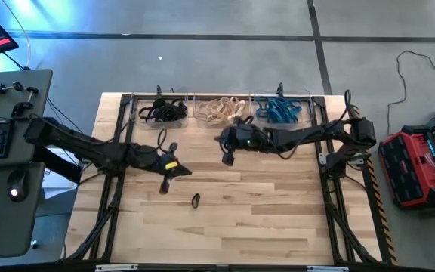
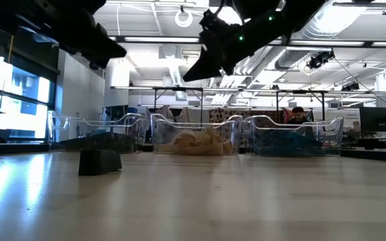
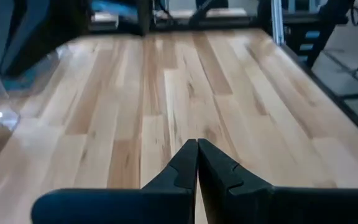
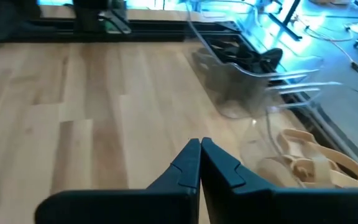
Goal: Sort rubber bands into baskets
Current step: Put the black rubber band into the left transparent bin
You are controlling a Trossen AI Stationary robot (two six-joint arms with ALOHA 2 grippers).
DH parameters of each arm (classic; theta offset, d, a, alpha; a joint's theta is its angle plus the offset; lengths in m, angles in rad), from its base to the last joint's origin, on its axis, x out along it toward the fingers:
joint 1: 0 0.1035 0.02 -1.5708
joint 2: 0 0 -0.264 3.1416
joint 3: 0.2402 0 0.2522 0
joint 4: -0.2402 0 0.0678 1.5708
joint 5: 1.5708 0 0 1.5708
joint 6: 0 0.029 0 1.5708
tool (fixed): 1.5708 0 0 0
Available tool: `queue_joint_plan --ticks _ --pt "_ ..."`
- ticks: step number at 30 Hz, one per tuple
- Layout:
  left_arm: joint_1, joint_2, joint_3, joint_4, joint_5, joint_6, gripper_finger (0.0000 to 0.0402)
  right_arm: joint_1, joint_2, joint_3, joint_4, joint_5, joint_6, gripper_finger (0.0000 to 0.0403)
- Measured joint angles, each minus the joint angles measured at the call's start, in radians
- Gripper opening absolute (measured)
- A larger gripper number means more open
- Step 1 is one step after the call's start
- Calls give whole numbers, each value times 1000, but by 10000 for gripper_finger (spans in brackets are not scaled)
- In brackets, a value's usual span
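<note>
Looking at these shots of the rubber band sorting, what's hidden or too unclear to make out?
- Loose black rubber band: tiny in the high view, a dark lump in the low view; size and shape unclear.
- Bands in the black basket: one tangled mass, impossible to count.
- Blue basket: only partly visible in the left wrist view, absent from the right.
- Left gripper and right gripper: shut with nothing visible between them.

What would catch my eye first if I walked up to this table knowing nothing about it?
Probably the three clear baskets lined up along the far edge, one holding black rubber bands, one tan and one blue. Next, the two dark arms hanging over the wooden table, the left gripper and right gripper both with jaws shut and empty. One stray black band lies alone mid-table.
</note>
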Motion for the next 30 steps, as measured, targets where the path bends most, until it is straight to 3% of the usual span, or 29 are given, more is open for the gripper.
queue_joint_plan --ticks 6,12,21,30 --pt "-78 7 0 -93 -76 -88 12 46 0 0 14 -9 19 0" --pt "-149 87 0 -104 -110 -114 67 78 0 0 42 -13 23 0" --pt "-181 280 0 -29 -62 -262 148 128 0 1 67 -12 0 0" --pt "-166 436 3 89 4 -422 166 131 0 1 67 29 -8 0"
